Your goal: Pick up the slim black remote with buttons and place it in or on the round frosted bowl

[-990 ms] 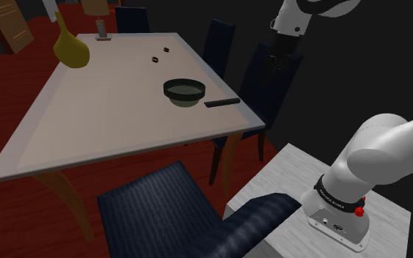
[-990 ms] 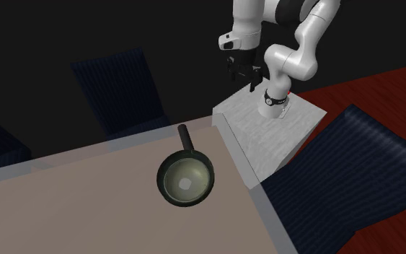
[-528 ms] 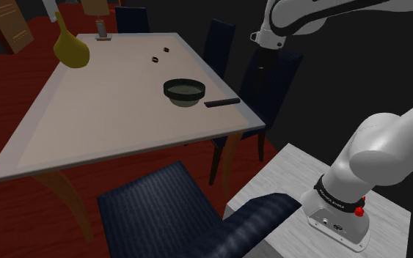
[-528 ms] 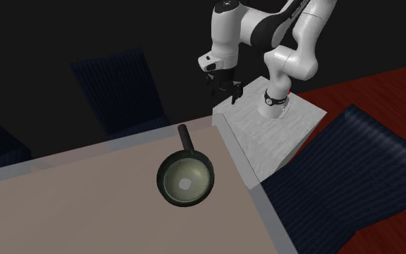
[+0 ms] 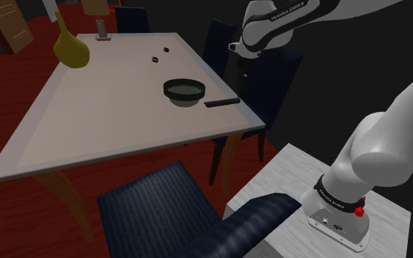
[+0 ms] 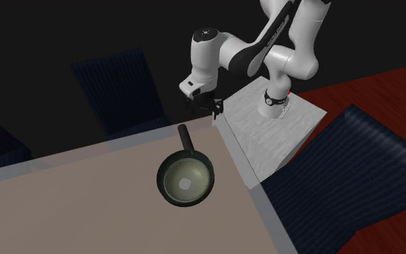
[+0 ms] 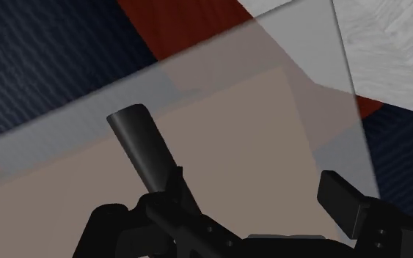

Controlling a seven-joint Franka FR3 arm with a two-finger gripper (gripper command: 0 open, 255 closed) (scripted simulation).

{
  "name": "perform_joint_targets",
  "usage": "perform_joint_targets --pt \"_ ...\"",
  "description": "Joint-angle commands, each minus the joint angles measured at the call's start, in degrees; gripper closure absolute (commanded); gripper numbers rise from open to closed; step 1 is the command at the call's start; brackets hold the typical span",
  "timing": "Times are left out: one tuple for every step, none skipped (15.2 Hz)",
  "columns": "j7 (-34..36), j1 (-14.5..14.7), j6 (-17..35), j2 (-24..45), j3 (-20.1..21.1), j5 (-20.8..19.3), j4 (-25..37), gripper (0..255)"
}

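Near the right edge of the pale beige desk (image 5: 102, 117) in the shoulder view, the slim black remote (image 5: 222, 102) lies just beside the round dark-rimmed frosted bowl (image 5: 184, 91), and the open, empty end effector (image 6: 207, 107) hovering above looks offset, so a descending finger might knock the remote overboard.

shoulder: high beside the stand (image 5: 285, 176), looking down the whole tabletop (image 5: 109, 110) to its far end | second exterior: close over the tabletop, facing back at the stand | wrist: very near, above the stand-side corner | shared: that corner, black remote (image 5: 222, 102); exteriors also round bowl (image 5: 183, 91)
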Motion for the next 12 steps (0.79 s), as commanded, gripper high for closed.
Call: perform_joint_targets --pt "-5.40 0.69 2.42 4.55 -0.31 0.57 2.71 0" --pt "-7.89 0.94 3.51 6.71 -0.32 0.94 4.07 0" --pt "-10.35 1.13 4.55 8.86 -0.25 1.33 5.47 0" --pt "-12.76 1.26 5.53 10.98 -0.08 1.72 6.91 0" --pt "-15.13 1.32 6.45 13.08 0.18 2.09 8.39 0" --pt "-17.43 1.36 7.32 15.15 0.50 2.44 9.91 0" --pt "-19.68 1.34 8.14 17.18 0.90 2.76 11.46 0" --pt "-20.83 1.29 8.56 18.24 1.16 2.89 12.29 0" --pt "-20.94 1.22 9.23 18.73 1.22 3.05 12.10 0" --pt "-21.06 1.17 9.90 19.24 1.26 3.22 11.92 0" --pt "-21.17 1.11 10.56 19.75 1.31 3.40 11.76 0" --pt "-21.30 1.06 11.22 20.28 1.35 3.57 11.61 0"
